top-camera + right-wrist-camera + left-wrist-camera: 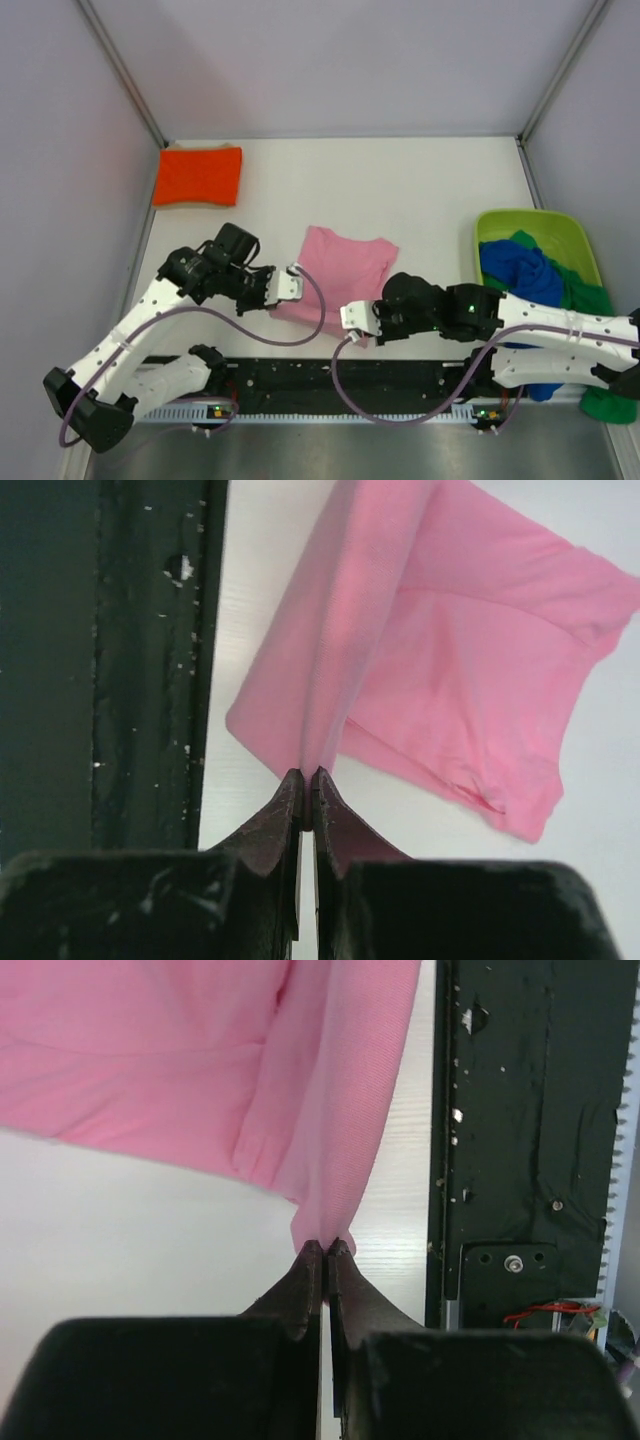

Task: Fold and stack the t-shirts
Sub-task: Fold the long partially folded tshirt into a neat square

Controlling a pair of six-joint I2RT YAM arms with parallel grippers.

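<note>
A light pink t-shirt (340,268) lies partly folded at the middle of the table. My left gripper (292,284) is shut on its near left corner (330,1230). My right gripper (352,318) is shut on its near right corner (312,750). Both corners are lifted a little off the table. An orange-red t-shirt (198,176) lies folded at the far left. A royal blue t-shirt (520,266) and a dark green one (590,292) are heaped in the lime-green tub (490,222) at the right.
A black base plate (300,378) runs along the near edge, also in the left wrist view (520,1140) and the right wrist view (100,660). Grey walls close in the table at the back and both sides.
</note>
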